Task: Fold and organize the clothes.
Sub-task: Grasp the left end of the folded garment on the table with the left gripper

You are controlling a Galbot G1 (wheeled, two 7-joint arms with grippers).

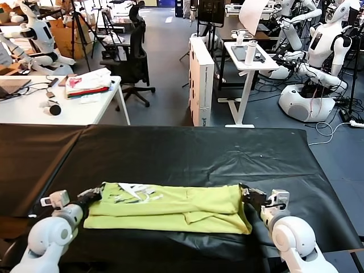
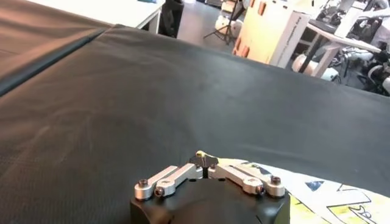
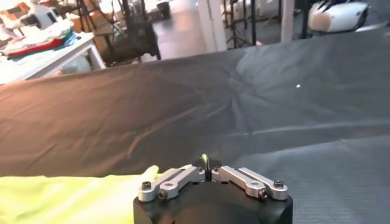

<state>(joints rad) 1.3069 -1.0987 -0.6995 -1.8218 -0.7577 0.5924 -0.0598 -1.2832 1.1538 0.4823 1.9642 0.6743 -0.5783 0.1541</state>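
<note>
1. Risk of a corner slipping free: only a thin sliver of fabric pinched in each set of jaws, so a quick or uneven lift could leave one end of the T-shirt [image 1: 170,207] behind and skew the fold.
2. Risk of dragging: soft cloth lying partly folded across the lower middle of the head view on the black table cover [image 1: 187,151], so a low pull could bunch the layers or rumple the cover.
3. Risk of the loose inner flap near the lower centre unfolding if the two ends rise at different heights.
4. Left gripper [image 1: 91,195], lower left of the head view: low over the cover, pointing inward, clamped tight on the shirt's left edge beside the white graphic [image 1: 135,193].
5. Right gripper [image 1: 248,194], lower right of the head view: mirrored pose, pressed together on a yellow-green sliver at the shirt's right edge.
6. Both forearms nearly level with the table, wrists aimed toward the garment.
</note>
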